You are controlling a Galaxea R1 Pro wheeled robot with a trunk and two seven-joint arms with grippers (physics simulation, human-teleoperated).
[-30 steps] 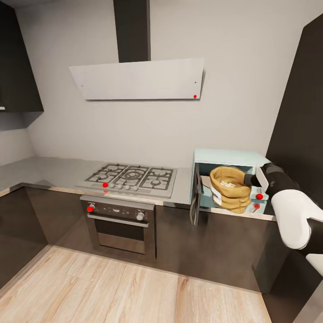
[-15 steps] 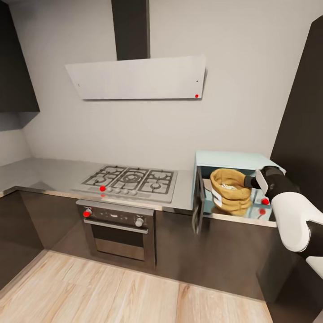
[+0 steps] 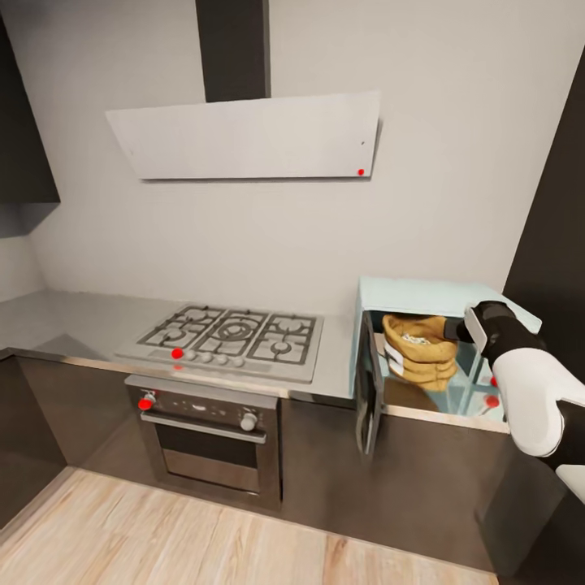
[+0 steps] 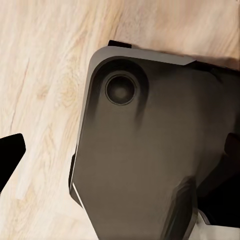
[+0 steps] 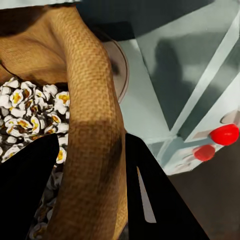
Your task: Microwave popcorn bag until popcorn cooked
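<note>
My right claw (image 5: 92, 200) pinches the rolled rim of the popcorn bag (image 3: 419, 351), a soft, light, crushable sack best held there.

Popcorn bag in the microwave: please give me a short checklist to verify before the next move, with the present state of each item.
1. Popcorn bag inside microwave: ok.
2. Right gripper fingers astride the bag's rolled rim: ok; whether it clamps: cannot tell.
3. Bag upright, popcorn inside it: ok.
4. Microwave door open wide: ok.
5. Bag resting on the microwave floor: cannot tell.
6. Left gripper free of the work: ok, it points at the robot's base and wooden floor.
</note>
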